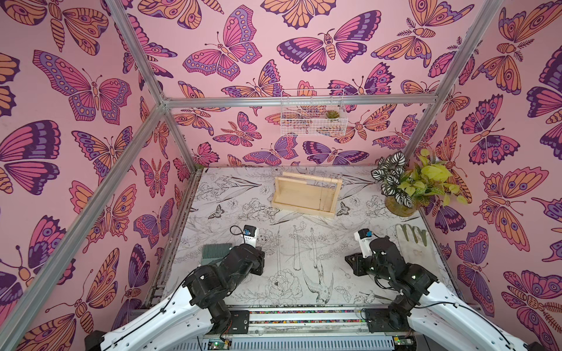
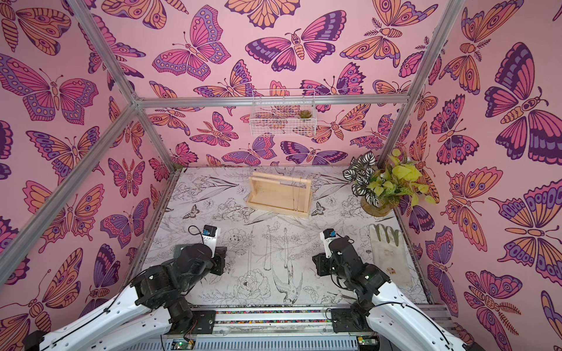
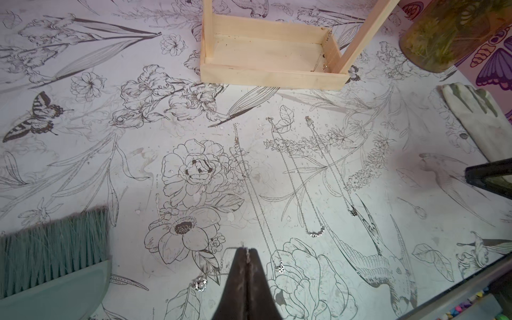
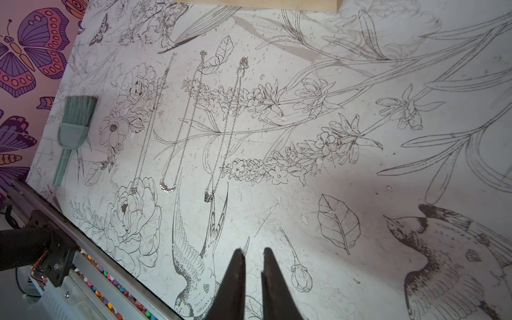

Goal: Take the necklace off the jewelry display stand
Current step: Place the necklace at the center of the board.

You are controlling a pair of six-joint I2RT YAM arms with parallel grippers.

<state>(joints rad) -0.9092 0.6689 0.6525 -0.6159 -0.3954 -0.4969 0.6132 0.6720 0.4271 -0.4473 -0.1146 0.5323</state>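
Left wrist view: the left gripper (image 3: 247, 250) has its jaws clenched with a thin chain showing in their seam. This is the necklace (image 3: 200, 284), whose pendant lies on the table (image 3: 388, 171), well off the stand (image 3: 273, 74) on the robot's side.
Right gripper (image 4: 253, 253): jaws a little apart with nothing between them, low over bare table well short of the stand.
Stand: at the far middle of the table in both top views. A hung necklace (image 1: 321, 194) drapes from the crossbar just beside the right upright.
Laid necklaces (image 3: 314, 232): three, straight and side by side, between the stand and the arms.
Snag risk: if the clenched jaws travel toward the stand without letting go, the chain would likely drag and could tangle with the nearest laid one.
Tip risk: a pull on the hung necklace along the crossbar may catch on the upright and tip the frame, which looks light.
Edges: brush (image 3: 52, 243) left of the stand and nearer the robot; glove (image 1: 410, 243) and plant (image 1: 425, 179) to its right; front rail (image 1: 304, 317) at the table's near edge.
Open room: the stand's near and left sides look clear, but the way in runs over the laid necklaces.
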